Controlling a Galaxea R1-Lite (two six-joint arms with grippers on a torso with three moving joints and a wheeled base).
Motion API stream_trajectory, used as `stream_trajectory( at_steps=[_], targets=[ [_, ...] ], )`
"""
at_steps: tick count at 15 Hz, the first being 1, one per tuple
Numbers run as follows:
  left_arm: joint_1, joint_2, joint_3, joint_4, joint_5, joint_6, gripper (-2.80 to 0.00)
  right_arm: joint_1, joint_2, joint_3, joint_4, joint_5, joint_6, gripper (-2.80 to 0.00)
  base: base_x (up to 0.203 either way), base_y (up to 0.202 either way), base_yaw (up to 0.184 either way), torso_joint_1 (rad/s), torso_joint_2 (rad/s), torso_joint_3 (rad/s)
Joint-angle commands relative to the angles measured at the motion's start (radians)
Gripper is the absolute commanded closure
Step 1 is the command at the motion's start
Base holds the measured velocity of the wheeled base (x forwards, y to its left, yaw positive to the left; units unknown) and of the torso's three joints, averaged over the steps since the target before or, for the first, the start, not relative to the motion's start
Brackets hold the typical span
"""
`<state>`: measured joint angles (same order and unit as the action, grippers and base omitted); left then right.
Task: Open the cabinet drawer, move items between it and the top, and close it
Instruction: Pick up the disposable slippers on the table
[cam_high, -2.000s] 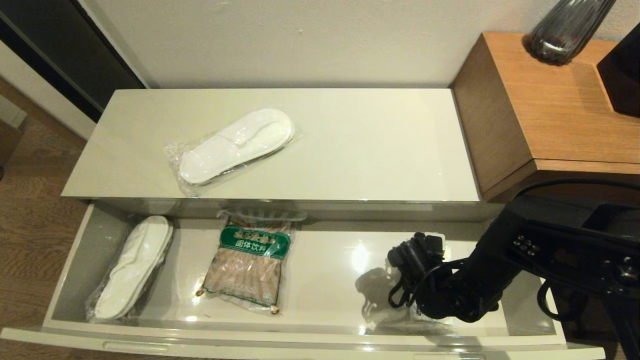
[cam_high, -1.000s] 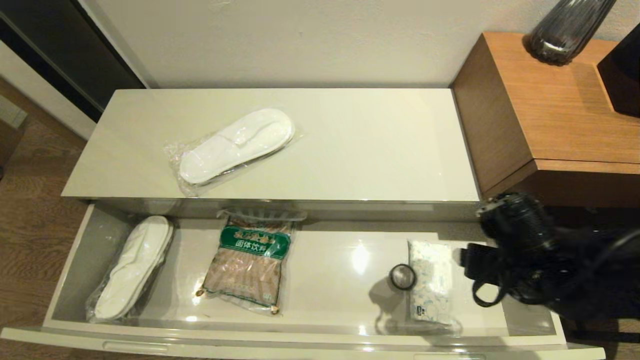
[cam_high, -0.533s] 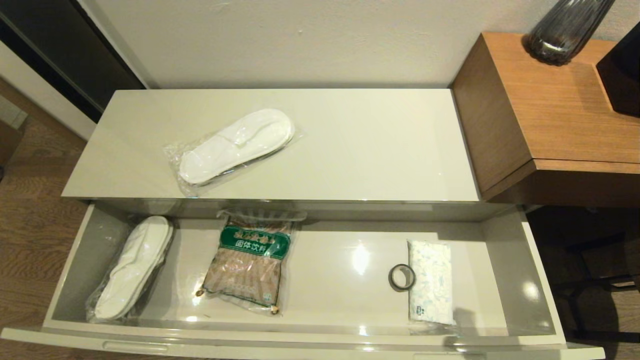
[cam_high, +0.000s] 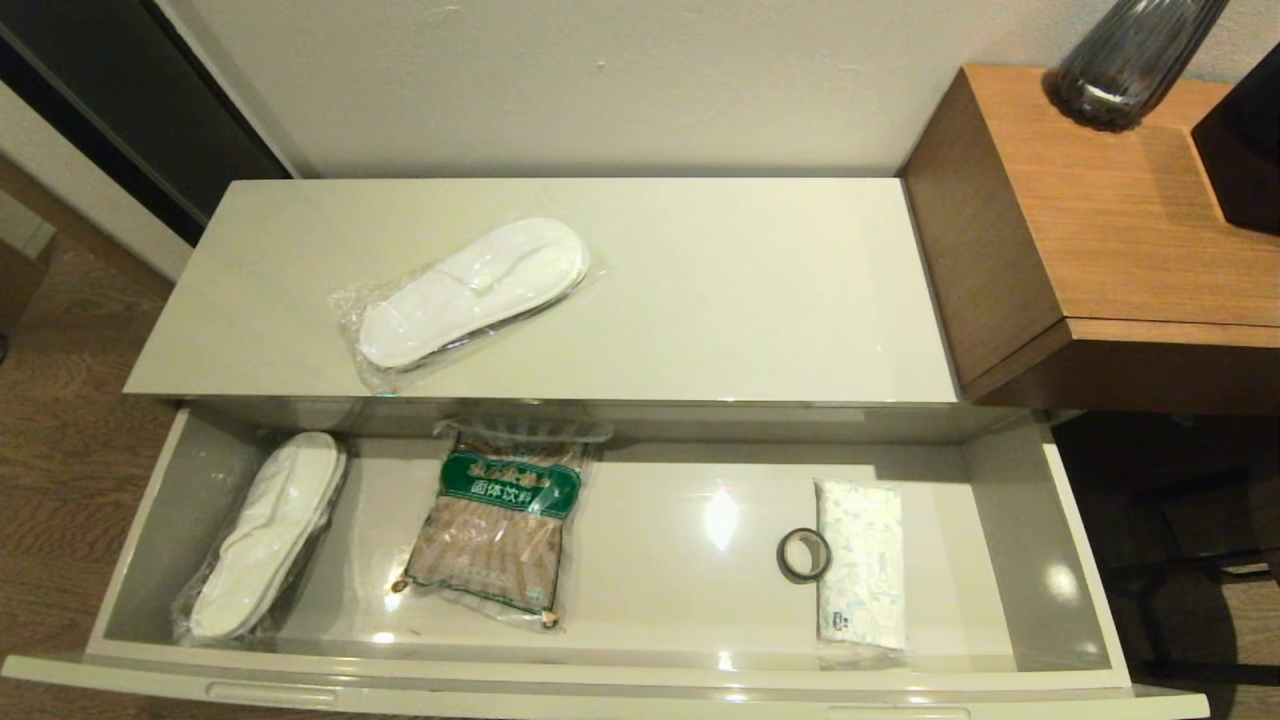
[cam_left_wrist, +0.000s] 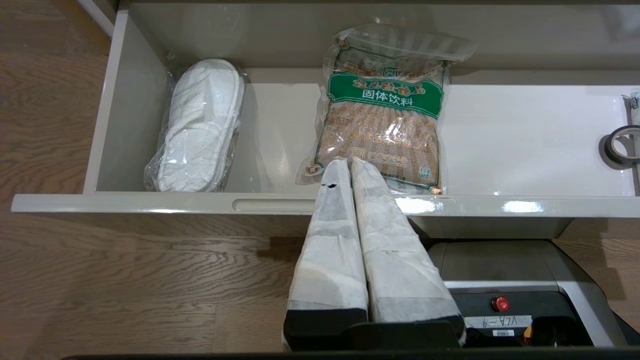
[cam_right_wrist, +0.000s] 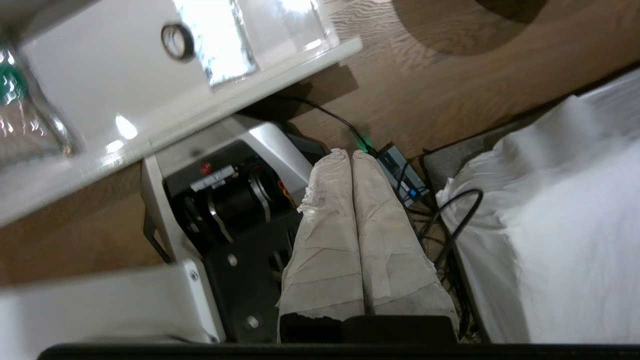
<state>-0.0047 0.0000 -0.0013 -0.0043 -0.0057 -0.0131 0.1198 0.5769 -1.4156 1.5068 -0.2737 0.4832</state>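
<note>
The cabinet drawer (cam_high: 640, 672) stands pulled open. Inside lie bagged white slippers (cam_high: 265, 532) at the left, a green-labelled brown packet (cam_high: 500, 525), a small black tape roll (cam_high: 804, 553) and a white soft packet (cam_high: 861, 563) at the right. A second pair of bagged slippers (cam_high: 470, 297) rests on the cabinet top (cam_high: 750, 290). Neither arm shows in the head view. My left gripper (cam_left_wrist: 348, 161) is shut and empty, hanging in front of the drawer front (cam_left_wrist: 150, 202). My right gripper (cam_right_wrist: 349, 152) is shut and empty, high above the robot base, away from the drawer.
A taller brown wooden side table (cam_high: 1120, 230) adjoins the cabinet's right end, with a dark ribbed vase (cam_high: 1130, 60) and a black object (cam_high: 1245, 150) on it. Wood floor surrounds the drawer. Cables (cam_right_wrist: 450, 220) and white cloth (cam_right_wrist: 560, 215) lie near the right gripper.
My right arm has pulled back out of the drawer and out of the head view, leaving the tape roll and white packet inside. Its gripper has shut.
</note>
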Motion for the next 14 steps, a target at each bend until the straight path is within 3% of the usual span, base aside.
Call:
stream_trajectory(
  at_steps=[1, 3, 4, 6, 7, 11, 13, 14],
  targets=[
    [0.000, 0.000, 0.000, 0.000, 0.000, -0.001, 0.00, -0.087, -0.240, 0.097, 0.016, 0.042, -0.142, 0.00, 0.000, 0.000, 0.000, 0.000, 0.00, 0.000],
    [0.000, 0.000, 0.000, 0.000, 0.000, -0.001, 0.00, -0.104, -0.387, 0.233, -0.030, 0.057, -0.274, 0.00, 0.000, 0.000, 0.000, 0.000, 0.00, 0.000],
    [0.000, 0.000, 0.000, 0.000, 0.000, -0.001, 0.00, -0.109, -0.457, 0.344, -0.153, 0.060, -0.360, 0.00, 0.000, 0.000, 0.000, 0.000, 0.00, 0.000],
    [0.000, 0.000, 0.000, 0.000, 0.000, -0.001, 0.00, -0.114, -0.526, 0.580, -0.613, 0.036, -0.478, 0.00, 0.000, 0.000, 0.000, 0.000, 0.00, 0.000],
    [0.000, 0.000, 0.000, 0.000, 0.000, -0.001, 0.00, -0.115, -0.540, 0.704, -0.829, 0.022, -0.511, 0.00, 0.000, 0.000, 0.000, 0.000, 0.00, 0.000],
    [0.000, 0.000, 0.000, 0.000, 0.000, -0.001, 0.00, -0.119, -0.566, 1.196, -1.467, 0.012, -0.590, 0.00, 0.000, 0.000, 0.000, 0.000, 0.00, 0.000],
    [0.000, 0.000, 0.000, 0.000, 0.000, -0.001, 0.00, -0.120, -0.571, 1.390, -1.644, 0.073, -0.606, 0.00, 0.000, 0.000, 0.000, 0.000, 0.00, 0.000],
    [0.000, 0.000, 0.000, -0.002, 0.000, -0.001, 0.00, -0.121, -0.573, 1.423, -1.646, 0.130, -0.608, 0.00, 0.000, 0.000, 0.000, 0.000, 0.00, 0.000]
  ],
)
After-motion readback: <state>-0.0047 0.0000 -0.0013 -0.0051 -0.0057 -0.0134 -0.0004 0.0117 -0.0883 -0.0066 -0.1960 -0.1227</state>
